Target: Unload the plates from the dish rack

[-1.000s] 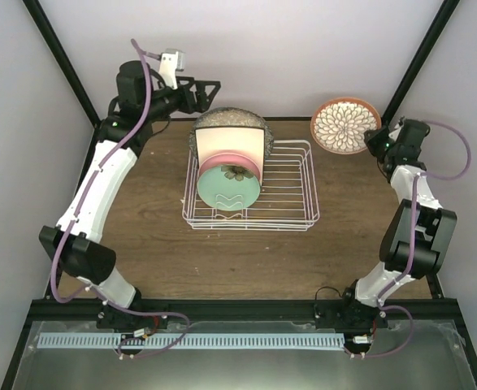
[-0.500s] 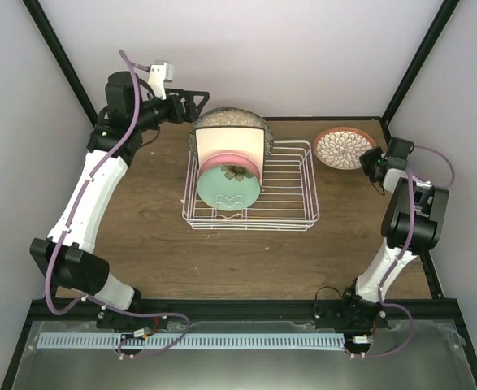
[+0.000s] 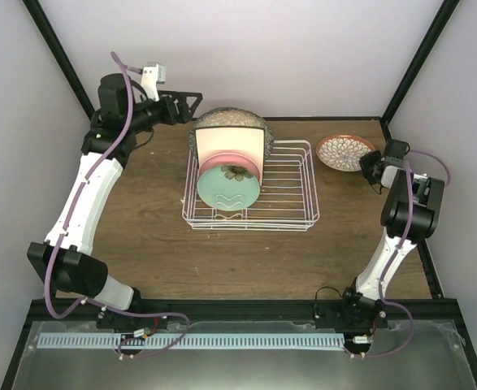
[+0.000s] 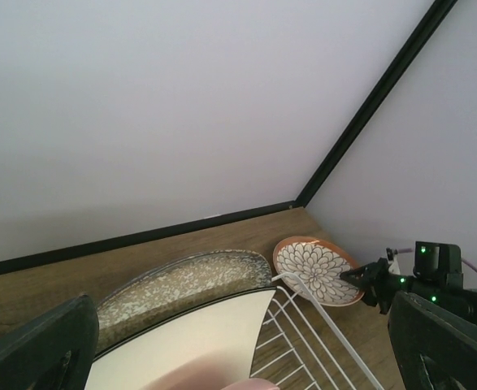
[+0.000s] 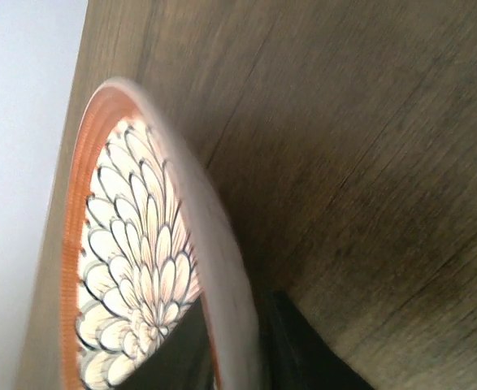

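My right gripper (image 3: 372,166) is opening to let go of the right-hand rim of the small floral plate (image 3: 344,151), at the far right of the table (image 3: 140,236), well clear of the dish rack (image 3: 291,183). In the right wrist view the dark fingers (image 5: 295,349) are loosening around the reddish rim, with the plate tipped at an angle above the wood. I cannot tell whether its low edge touches the table.

My left gripper (image 3: 191,104) hangs above the far left corner of the rack with its jaws spread wide and nothing between them. In its own wrist camera the two fingers (image 4: 35,349) sit at the bottom corners, looking down over the tops of the racked plates.

The rack sits in the middle of the table, and four plates stand upright in its left half, one behind the other. The mint-green plate (image 3: 228,192) with the flower mark is nearest, then the pink plate (image 3: 214,166), then the cream square plate (image 3: 228,145), and the speckled grey plate (image 3: 228,116) stands at the far end. The right half of the rack shows only bare wires.
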Motion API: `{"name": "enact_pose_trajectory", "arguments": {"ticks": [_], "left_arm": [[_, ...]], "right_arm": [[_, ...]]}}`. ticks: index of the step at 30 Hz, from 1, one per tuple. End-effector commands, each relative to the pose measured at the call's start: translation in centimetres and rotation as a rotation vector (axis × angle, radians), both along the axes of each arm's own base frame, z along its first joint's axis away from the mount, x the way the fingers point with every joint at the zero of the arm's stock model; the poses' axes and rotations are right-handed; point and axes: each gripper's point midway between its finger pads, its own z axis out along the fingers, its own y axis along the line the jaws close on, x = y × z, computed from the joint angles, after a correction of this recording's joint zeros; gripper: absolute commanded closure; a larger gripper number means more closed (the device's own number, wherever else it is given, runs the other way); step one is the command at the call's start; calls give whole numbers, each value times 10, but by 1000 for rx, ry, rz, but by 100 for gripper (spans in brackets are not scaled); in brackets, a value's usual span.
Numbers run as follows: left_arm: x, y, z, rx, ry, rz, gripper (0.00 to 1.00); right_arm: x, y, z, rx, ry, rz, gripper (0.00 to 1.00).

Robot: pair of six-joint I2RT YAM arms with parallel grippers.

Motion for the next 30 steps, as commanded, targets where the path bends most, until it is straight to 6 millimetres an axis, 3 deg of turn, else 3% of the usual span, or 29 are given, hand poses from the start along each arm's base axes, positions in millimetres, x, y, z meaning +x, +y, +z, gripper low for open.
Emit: {"name": "enact_pose_trajectory", "arguments": {"ticks": [1,10,14,19,22,25,30], "left_arm": [[-7,5,8,-9,-19,-4,1],[-11,3,-2,-1,-4,-27,1],[-15,6,-13,74,-30,-37,0],[-35,3,-40,240,-106,-133,2],[-53,-2,-67,454,-225,-209,7],[-62,-7,-97,635,-304,-279,14],[-56,-18,-137,798,-342,-395,33]], "right_arm": [[21,-14,34,-11,-82,-41,75],[-1,-17,17,-63,66,-34,28],[-11,-17,23,-97,99,-20,12],[-28,-19,53,-192,82,0,5],[-42,-16,73,-244,50,22,0],[-54,-7,95,-273,-7,55,0],[-74,13,127,-292,-89,127,0]]}}
